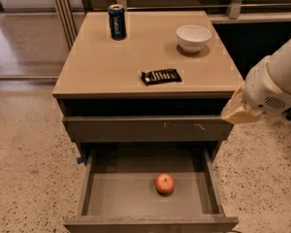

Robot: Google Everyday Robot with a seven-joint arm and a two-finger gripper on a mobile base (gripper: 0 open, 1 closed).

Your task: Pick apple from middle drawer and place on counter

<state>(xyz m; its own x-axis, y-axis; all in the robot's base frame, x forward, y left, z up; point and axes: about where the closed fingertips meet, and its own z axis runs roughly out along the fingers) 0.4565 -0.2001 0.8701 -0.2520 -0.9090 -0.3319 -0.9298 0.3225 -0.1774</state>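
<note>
The apple, small and red-orange, lies on the grey floor of the open middle drawer, right of centre. The drawer is pulled out toward me at the bottom of the view. The beige counter tops the cabinet above it. My gripper comes in from the right on a white arm. It hangs beside the cabinet's right front corner, level with the counter edge, above and to the right of the apple. It holds nothing that I can see.
On the counter stand a blue can at the back left, a white bowl at the back right, and a black snack bar near the front. A shut drawer front with pale scratches sits above the open drawer. Speckled floor surrounds the cabinet.
</note>
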